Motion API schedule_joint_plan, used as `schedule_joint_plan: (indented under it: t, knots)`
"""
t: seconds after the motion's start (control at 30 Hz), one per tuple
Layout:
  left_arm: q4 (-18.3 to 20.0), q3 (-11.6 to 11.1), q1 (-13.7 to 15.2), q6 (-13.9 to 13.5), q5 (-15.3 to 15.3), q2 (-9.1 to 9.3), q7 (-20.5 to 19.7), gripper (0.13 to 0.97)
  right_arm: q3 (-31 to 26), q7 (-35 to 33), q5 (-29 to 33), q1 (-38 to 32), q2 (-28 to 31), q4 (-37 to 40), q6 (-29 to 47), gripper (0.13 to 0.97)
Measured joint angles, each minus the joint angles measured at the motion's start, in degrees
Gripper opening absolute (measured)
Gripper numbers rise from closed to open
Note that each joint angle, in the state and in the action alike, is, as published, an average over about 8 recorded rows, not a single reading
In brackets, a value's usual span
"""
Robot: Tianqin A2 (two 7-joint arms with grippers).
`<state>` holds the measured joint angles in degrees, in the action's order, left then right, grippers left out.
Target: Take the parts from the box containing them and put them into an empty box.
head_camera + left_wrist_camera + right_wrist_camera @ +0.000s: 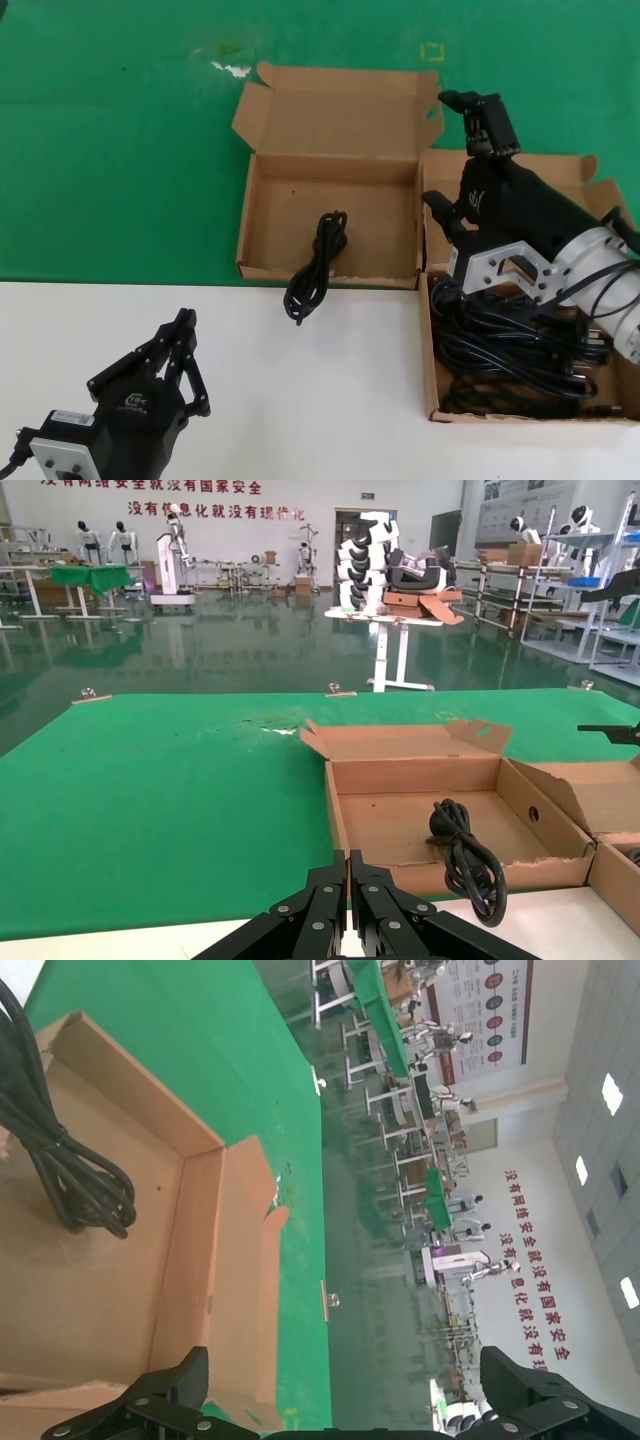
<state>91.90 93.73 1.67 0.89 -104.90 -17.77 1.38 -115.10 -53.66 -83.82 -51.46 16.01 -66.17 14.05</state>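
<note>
Lying half in, half out of the empty box (330, 215): one folded black power cord (316, 266), draped over the frayed front rim, its upper end on the box floor and its lower loop resting on the white table surface (300, 390). The box lid stands open behind, on the green mat (120, 130).

Remaining cords (520, 355): a tangled black heap filling the box containing them (433, 370), which sits just beside the first box, on its right, partly over the white surface.

Right gripper (478, 108): raised above the far edge of the full box, near the back right corner of the other box's lid; fingers spread wide apart, nothing between them. Its arm crosses over the heap of cords.

Left gripper (183, 330): low over the white surface at the near left, well apart from both boxes; fingers pressed together, holding nothing.

Left wrist view: the draped cord (468, 860) hangs over the front wall of the box (420, 820).
</note>
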Motion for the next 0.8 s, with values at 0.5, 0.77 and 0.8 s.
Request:
schedule_joint_plan:
  t: [0.5, 0.77, 0.8]
  knots:
    - [0.0, 0.0, 0.0, 0.0, 0.0, 0.01, 0.0, 0.178, 0.4, 0.5, -0.4, 0.8, 0.1, -0.6, -0.2, 0.966]
    - [0.0, -0.2, -0.1, -0.1, 0.2, 0.05, -0.1, 0.231, 2.2, 4.6, -1.9, 4.6, 0.2, -2.5, -1.3, 0.966]
    - [0.0, -0.2, -0.2, -0.1, 0.2, 0.06, -0.1, 0.245, 2.5, 5.3, -2.1, 5.3, 0.2, -2.8, -1.5, 0.966]
